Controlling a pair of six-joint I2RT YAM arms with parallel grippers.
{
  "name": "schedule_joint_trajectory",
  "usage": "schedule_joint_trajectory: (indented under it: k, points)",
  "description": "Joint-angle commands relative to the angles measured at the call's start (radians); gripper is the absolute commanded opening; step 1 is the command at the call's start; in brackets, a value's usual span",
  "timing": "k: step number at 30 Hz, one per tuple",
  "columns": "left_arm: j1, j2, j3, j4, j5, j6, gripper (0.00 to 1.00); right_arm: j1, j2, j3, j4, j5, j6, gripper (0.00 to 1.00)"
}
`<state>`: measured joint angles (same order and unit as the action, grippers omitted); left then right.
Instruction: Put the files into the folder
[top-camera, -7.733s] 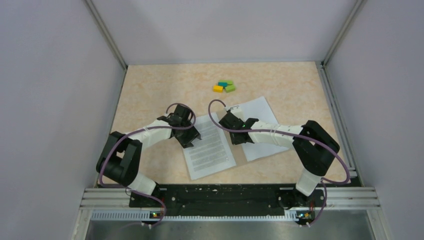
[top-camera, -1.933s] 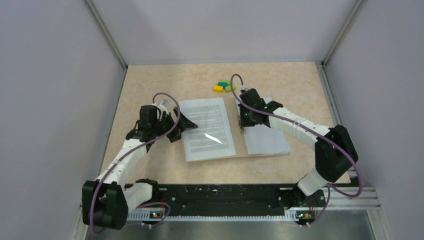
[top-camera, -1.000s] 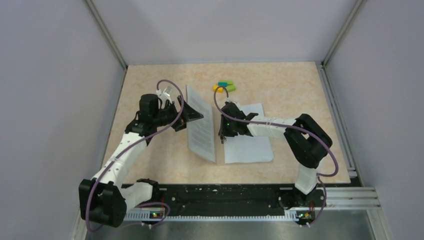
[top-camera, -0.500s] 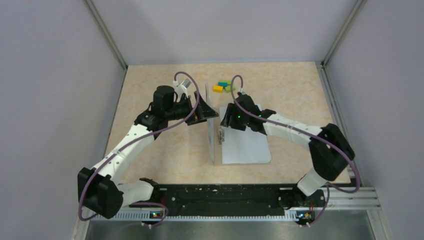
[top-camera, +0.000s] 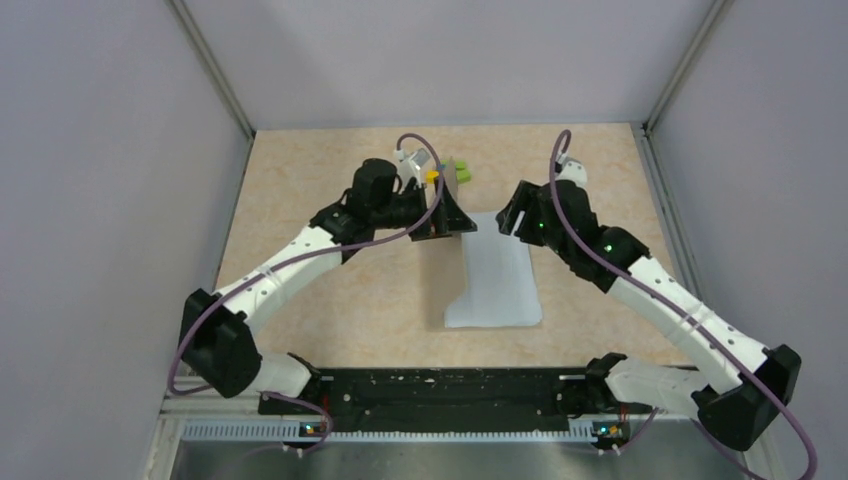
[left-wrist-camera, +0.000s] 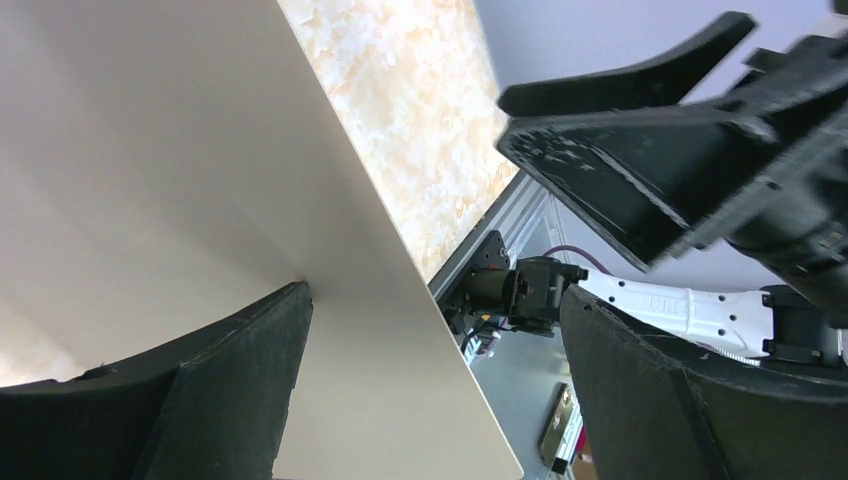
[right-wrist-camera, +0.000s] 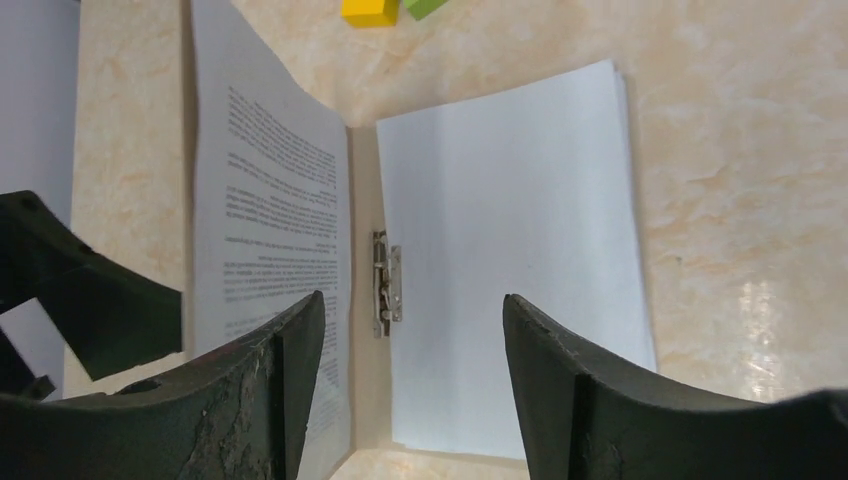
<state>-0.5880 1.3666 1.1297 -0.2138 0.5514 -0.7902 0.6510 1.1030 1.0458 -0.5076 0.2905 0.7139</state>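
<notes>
Half a second on, left hand (top-camera: 447, 215), wide open at the folder (left-wrist-camera: 200, 200) cover with its printed sheet (right-wrist-camera: 270, 240), has swung it past upright toward the files (top-camera: 500, 285) flat on the surface (top-camera: 320, 180); right hand (right-wrist-camera: 400, 400), spread, has lifted clear — closing looks nearly done.

The folder (right-wrist-camera: 362, 300) lay open on the table, its metal clip at the spine. One printed sheet (right-wrist-camera: 270, 230) stood raised on its left flap; blank-faced files (right-wrist-camera: 510, 250) lay flat on the right.
</notes>
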Motion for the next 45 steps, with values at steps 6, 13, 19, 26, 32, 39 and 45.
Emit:
schedule_joint_trajectory:
  k: [6, 13, 19, 26, 32, 39, 45]
  points:
    - [-0.116, 0.211, 0.132, 0.203, 0.006, 0.004, 0.99, -0.01, -0.099, 0.122, -0.164, 0.148, -0.074, 0.66]
    - [-0.132, 0.363, 0.137, 0.304, 0.017, 0.003, 0.99, -0.01, -0.089, 0.108, -0.176, 0.166, -0.084, 0.67]
    - [-0.132, 0.501, 0.128, 0.296, -0.001, 0.027, 0.99, -0.01, -0.065, 0.087, -0.169, 0.146, -0.084, 0.67]
    - [-0.123, 0.5, 0.12, 0.172, -0.079, 0.105, 0.99, -0.01, -0.018, 0.037, -0.132, 0.094, -0.087, 0.7]
    - [-0.073, 0.348, 0.131, -0.003, -0.196, 0.179, 0.99, -0.009, 0.017, 0.024, -0.08, 0.053, -0.096, 0.75]
    - [0.014, 0.091, 0.078, -0.212, -0.421, 0.244, 0.99, -0.01, 0.069, 0.016, 0.02, -0.008, -0.111, 0.83]
    - [0.038, -0.089, 0.015, -0.32, -0.634, 0.249, 0.99, -0.01, 0.131, 0.015, 0.131, -0.06, -0.108, 0.85]
